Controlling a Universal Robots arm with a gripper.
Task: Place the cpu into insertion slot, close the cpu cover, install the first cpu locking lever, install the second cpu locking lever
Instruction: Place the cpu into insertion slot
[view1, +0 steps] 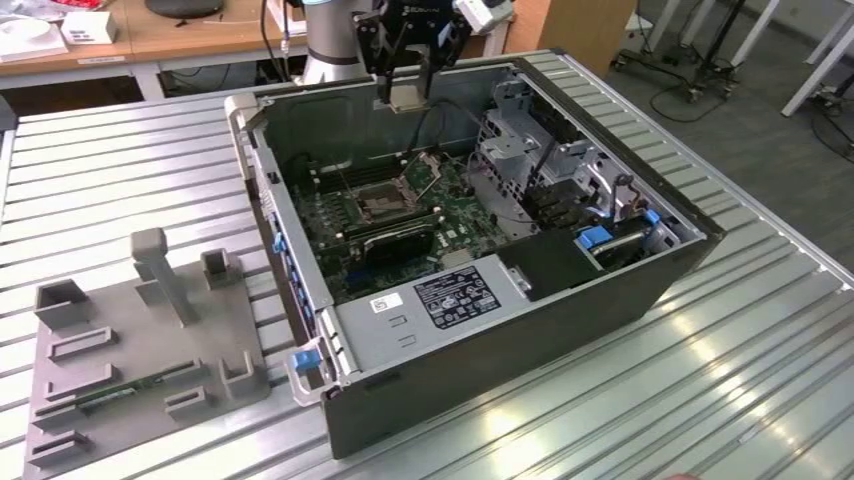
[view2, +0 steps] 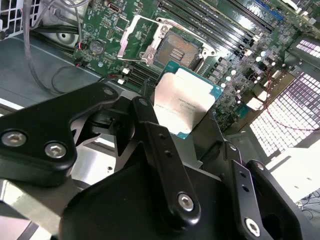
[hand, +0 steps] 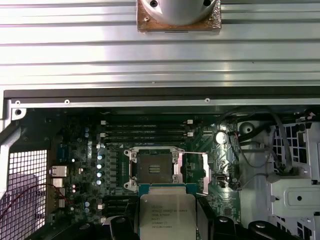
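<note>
The small square cpu with a silvery-tan metal top (view2: 186, 97) is clamped by its edges between the black jaws. They hold it up over the open dark grey computer case (view1: 534, 330), clear of the square dark insertion slot (hand: 154, 167) on the green board. The thin silver cpu cover (hand: 205, 172) seems swung open beside the slot. The case sits on a ribbed silver metal table (view1: 721, 400), and wooden desks (view1: 174, 35) stand behind it.

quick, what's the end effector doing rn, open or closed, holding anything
The end effector: closed on the cpu, which is held clear of the insertion slot and not seated in it.
</note>
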